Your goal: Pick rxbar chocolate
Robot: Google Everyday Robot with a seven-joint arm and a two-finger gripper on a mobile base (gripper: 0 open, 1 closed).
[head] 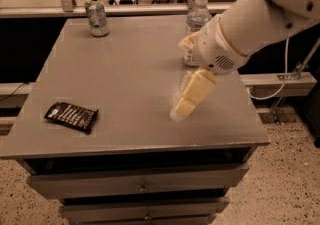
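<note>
**Q:** First entry, the end effector?
**A:** One gripper [184, 106], cream-coloured, angled down and to the left. It is over the right-of-centre part of the table [125, 64], in the near half. Spread or closed: spread. Whether it touches the top or hangs above it: cannot tell.

**Q:** What carries it?
**A:** One white arm [250, 24], coming in from the upper right. A rounded housing with a small vent grille sits just above the gripper.

**Q:** And the item to be picked?
**A:** One rxbar chocolate [71, 117], a flat black wrapper with rows of white lettering. It lies flat near the near-left corner of the table, slightly askew, well apart from the gripper and to its left.

**Q:** Other stock on the top?
**A:** One green-and-white can [96, 16], upright at the far-left corner. One clear water bottle [196, 21] with a white cap, upright at the far right, its lower part hidden behind the arm.

**Q:** Furniture and surroundings?
**A:** The table is grey, with drawers [140, 181] with small knobs stacked under its near edge. The floor [290, 179] is speckled. One white cable [285, 66] hangs at the right.
</note>
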